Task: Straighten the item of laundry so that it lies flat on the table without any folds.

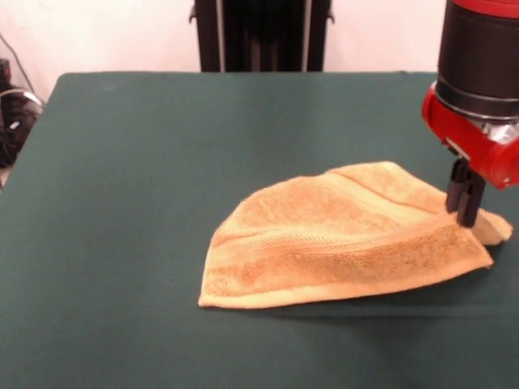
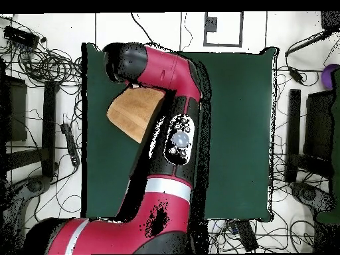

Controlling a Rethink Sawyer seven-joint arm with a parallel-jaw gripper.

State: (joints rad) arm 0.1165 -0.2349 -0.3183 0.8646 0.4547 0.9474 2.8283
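Note:
The golden-orange towel (image 1: 340, 243) lies folded over on itself in a rough wedge on the dark green table (image 1: 146, 162), right of centre in the front view. Its woven band runs along the fold. My gripper (image 1: 466, 219) comes down from the red arm at the right edge. Its black fingers are closed together at the towel's right corner, which sits pinched and slightly raised. In the overhead view the towel (image 2: 136, 111) shows near the table's (image 2: 232, 133) upper left, and the arm's head (image 2: 129, 63) hides the gripper. No tag shows.
A black frame (image 1: 261, 32) stands at the far table edge. In the overhead view the red arm (image 2: 176, 143) crosses the table's left half. Cables (image 2: 46, 63) and stands (image 2: 292, 133) surround the table on the floor.

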